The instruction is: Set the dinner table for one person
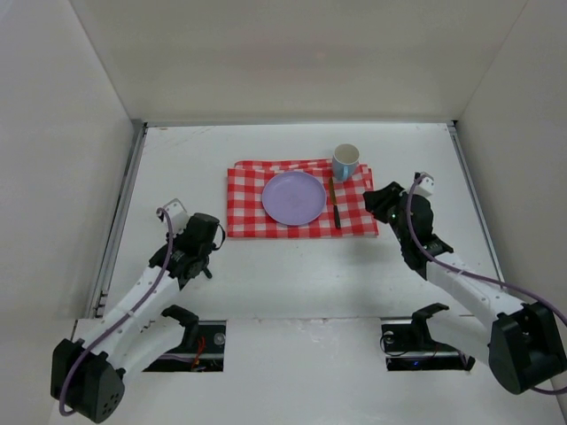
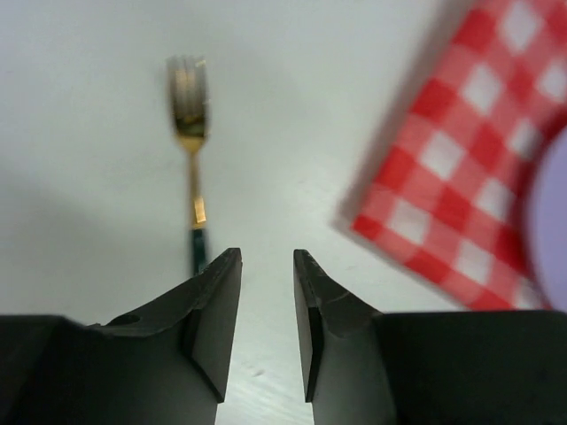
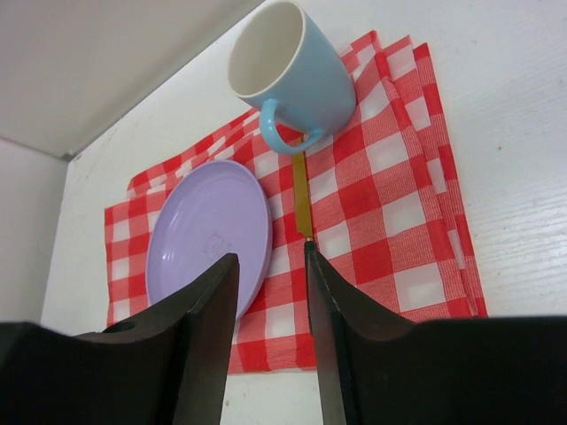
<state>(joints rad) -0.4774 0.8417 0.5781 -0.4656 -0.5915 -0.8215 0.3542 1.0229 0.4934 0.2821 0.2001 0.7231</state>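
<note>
The dinner table (image 1: 292, 274) is a wide white surface. A red-and-white checked cloth (image 1: 301, 199) lies on it, with a purple plate (image 1: 294, 197), a blue cup (image 1: 345, 161) at its far right corner, and a gold-bladed knife (image 1: 335, 205) right of the plate. A fork (image 2: 190, 150) with a gold head and dark handle lies on bare table left of the cloth corner (image 2: 461, 168). My left gripper (image 2: 266, 255) hovers open just right of the fork's handle. My right gripper (image 3: 270, 252) stands open at the cloth's right edge; its right finger hides the knife's (image 3: 302, 199) handle.
White walls enclose the table on the left, back and right. A metal rail (image 1: 120, 221) runs along the left edge. Both arm bases sit at the near edge, with two cut-outs (image 1: 199, 341) in the front panel.
</note>
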